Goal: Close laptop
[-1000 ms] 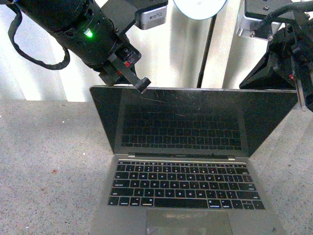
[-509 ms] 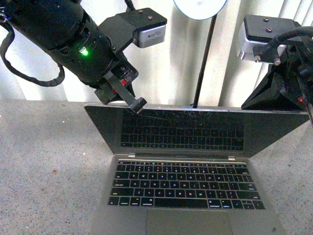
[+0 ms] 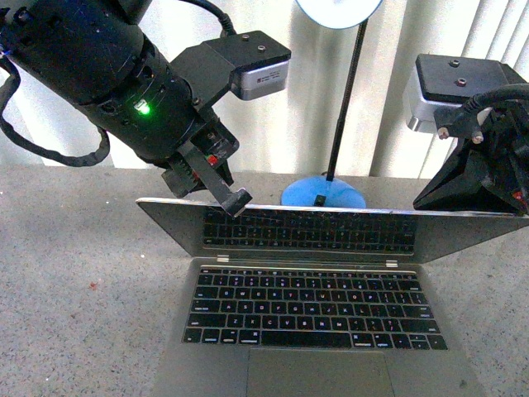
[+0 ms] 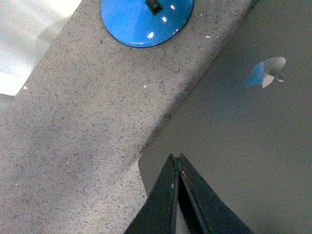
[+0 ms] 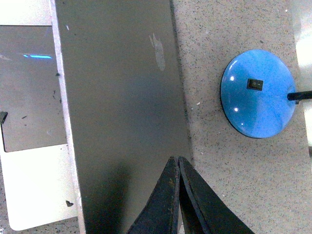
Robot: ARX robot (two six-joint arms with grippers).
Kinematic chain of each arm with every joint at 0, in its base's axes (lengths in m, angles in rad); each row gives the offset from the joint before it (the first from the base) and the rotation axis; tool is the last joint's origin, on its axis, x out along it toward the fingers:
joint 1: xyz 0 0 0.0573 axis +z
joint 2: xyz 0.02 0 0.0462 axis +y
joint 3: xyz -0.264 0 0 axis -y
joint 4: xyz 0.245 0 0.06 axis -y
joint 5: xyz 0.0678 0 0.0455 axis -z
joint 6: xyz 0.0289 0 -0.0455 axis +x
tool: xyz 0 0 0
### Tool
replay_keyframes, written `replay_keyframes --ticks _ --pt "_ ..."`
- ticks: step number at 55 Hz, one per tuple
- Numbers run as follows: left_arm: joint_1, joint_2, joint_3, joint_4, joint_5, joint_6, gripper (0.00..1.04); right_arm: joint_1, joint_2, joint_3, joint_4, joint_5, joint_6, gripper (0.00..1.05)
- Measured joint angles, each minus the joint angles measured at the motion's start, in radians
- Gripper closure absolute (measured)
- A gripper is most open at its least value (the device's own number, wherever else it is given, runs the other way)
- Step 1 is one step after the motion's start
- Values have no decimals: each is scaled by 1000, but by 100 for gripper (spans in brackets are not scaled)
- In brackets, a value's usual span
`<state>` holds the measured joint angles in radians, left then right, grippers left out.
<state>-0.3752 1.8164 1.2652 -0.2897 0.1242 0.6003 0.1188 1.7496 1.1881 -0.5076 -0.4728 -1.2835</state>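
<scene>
The silver-grey laptop (image 3: 306,308) sits open on the speckled counter, black keys facing me, its lid (image 3: 307,229) tipped far forward and low over the keyboard. My left gripper (image 3: 235,201) is shut and rests against the lid's top edge near its left corner. In the left wrist view the shut left gripper (image 4: 175,157) lies on the lid's grey back (image 4: 243,146), by the corner, with the apple logo (image 4: 265,73) beyond. My right gripper (image 3: 514,198) is shut at the lid's right corner. The right wrist view shows the shut right gripper (image 5: 175,158) on the lid back (image 5: 122,97).
A desk lamp stands just behind the laptop, with a blue round base (image 3: 322,197), a thin black pole (image 3: 343,99) and a white head (image 3: 339,10). Its base (image 4: 146,19) (image 5: 257,92) is close to the lid's rear edge. A pale curtain hangs behind the counter.
The lid has swung forward and down from a steep angle to a low one. Both grippers came down with its top edge. The lamp's blue base now shows behind it.
</scene>
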Motion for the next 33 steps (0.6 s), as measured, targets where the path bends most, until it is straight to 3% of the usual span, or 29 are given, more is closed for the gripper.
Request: replay_keyframes --ticks 33 --pt "-10 -7 -39 2 14 -1 101 5 2 -30 13 0 -5 102"
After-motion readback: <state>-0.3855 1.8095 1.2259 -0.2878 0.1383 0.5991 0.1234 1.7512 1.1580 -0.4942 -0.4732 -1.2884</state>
